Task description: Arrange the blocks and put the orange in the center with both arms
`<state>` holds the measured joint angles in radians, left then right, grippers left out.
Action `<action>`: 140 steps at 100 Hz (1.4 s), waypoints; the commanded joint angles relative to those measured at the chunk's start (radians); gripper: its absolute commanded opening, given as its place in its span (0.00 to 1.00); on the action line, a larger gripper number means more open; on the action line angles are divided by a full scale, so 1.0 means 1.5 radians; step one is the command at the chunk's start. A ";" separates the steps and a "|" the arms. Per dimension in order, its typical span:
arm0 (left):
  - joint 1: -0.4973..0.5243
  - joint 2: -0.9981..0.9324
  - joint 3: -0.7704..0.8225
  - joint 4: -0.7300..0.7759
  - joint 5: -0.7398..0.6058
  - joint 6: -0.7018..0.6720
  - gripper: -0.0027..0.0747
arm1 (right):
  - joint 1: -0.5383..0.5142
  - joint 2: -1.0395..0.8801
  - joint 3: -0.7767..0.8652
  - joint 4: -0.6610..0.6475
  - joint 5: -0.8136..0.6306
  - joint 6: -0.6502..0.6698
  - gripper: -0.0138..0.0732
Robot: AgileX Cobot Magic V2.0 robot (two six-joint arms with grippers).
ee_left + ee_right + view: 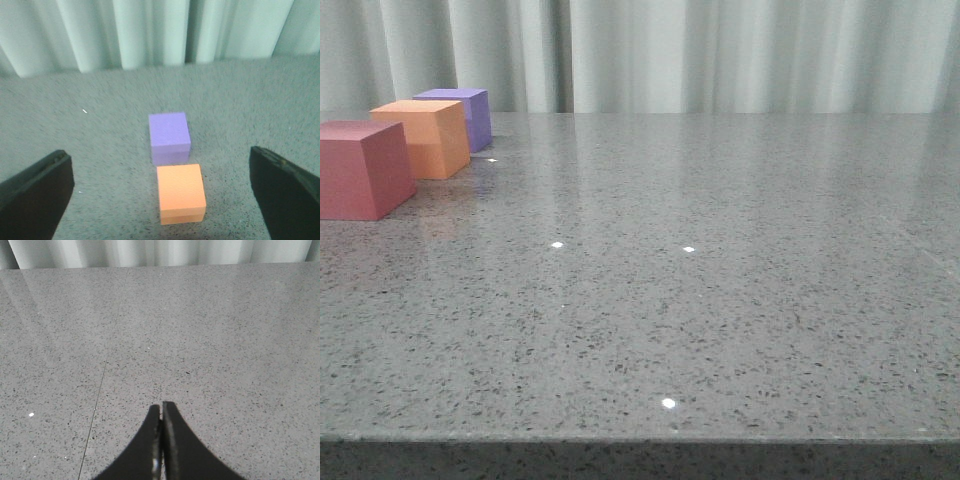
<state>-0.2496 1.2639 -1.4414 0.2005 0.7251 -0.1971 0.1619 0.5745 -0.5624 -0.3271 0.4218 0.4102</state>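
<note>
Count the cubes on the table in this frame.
3, in a row at the table's far left: pinkish-red cube nearest, orange cube in the middle, purple cube farthest. None seems hidden; the row meets the frame's left edge.

No text, label, brand, number or sign can be read on anything in view.

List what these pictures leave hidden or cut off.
- Red cube: front view's left edge clips it; absent from both wrist views.
- Purple cube: front view, the orange cube covers part of it.
- Left gripper: left wrist view, its fingers run off the frame edges; jaws wide open.
- Right gripper: right wrist view, shut, base cut off.
- Both arms: outside the front view.
</note>
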 commanded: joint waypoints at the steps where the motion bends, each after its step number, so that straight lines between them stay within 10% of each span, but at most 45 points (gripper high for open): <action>1: 0.001 -0.088 0.018 0.018 -0.035 -0.001 0.90 | -0.003 -0.001 -0.018 -0.017 -0.052 -0.004 0.08; 55: 0.001 -0.496 0.450 0.018 -0.169 -0.001 0.84 | -0.003 -0.001 -0.018 -0.017 -0.052 -0.004 0.08; 83: 0.001 -0.592 0.530 0.011 -0.188 -0.001 0.01 | -0.003 -0.001 -0.018 -0.017 -0.052 -0.004 0.08; 140: 0.001 -0.595 0.530 0.010 -0.188 -0.001 0.01 | -0.003 -0.001 -0.018 -0.017 -0.052 -0.004 0.08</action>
<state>-0.2496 0.3631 -0.6228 0.2188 0.5325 -0.1971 0.1619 0.5745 -0.5624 -0.3271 0.4212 0.4102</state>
